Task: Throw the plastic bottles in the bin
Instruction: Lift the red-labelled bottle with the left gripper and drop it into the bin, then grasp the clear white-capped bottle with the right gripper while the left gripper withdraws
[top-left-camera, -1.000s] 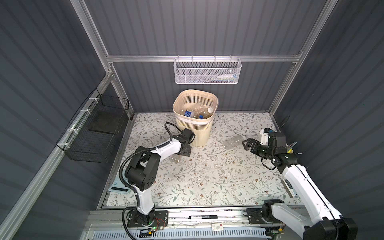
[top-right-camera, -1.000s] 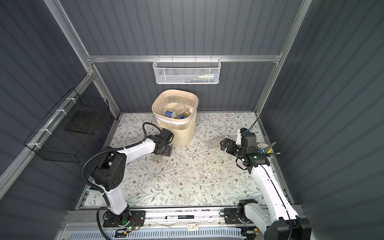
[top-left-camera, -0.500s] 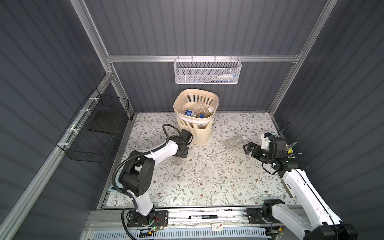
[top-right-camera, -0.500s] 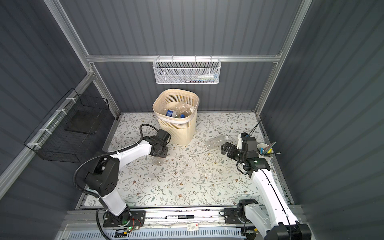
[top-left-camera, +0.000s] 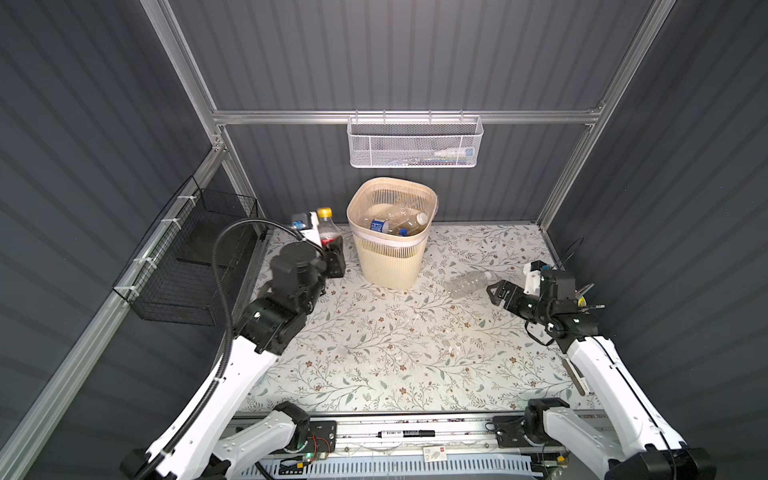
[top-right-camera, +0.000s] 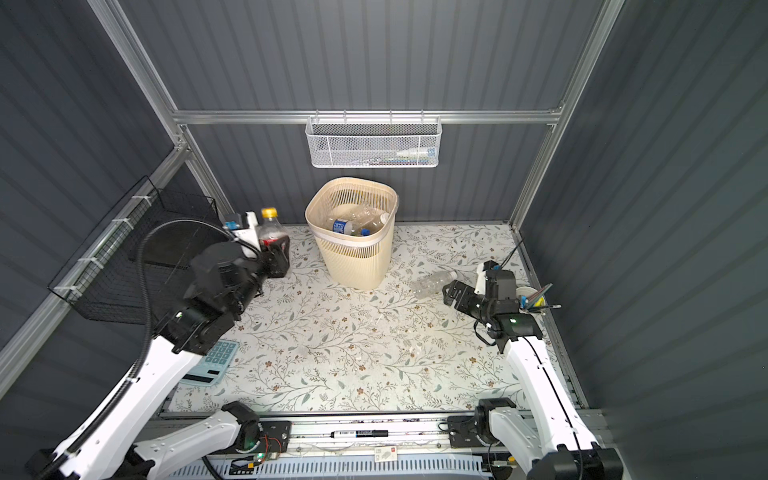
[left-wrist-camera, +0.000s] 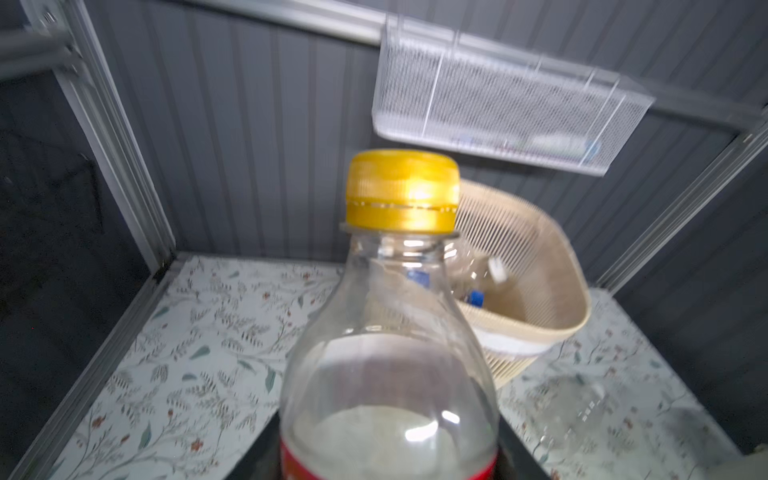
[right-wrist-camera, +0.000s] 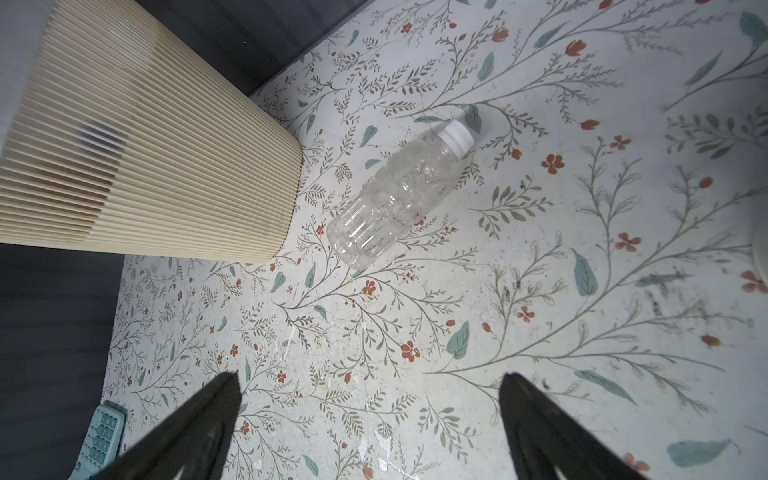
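The yellow-capped bottle (top-left-camera: 327, 232) we held in our left gripper (top-left-camera: 334, 259). Our right gripper (top-left-camera: 495, 291) gaped wide, apparently not touching the clear bottle (top-left-camera: 467, 283).

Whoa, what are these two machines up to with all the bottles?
They are clearing plastic bottles into the beige bin, which already holds several. The left arm has its jaws shut on a yellow-capped bottle with a red label, held upright beside the bin, not yet over it. The right arm has its jaws wide open close to a clear white-capped bottle lying on the floral table, without touching it.
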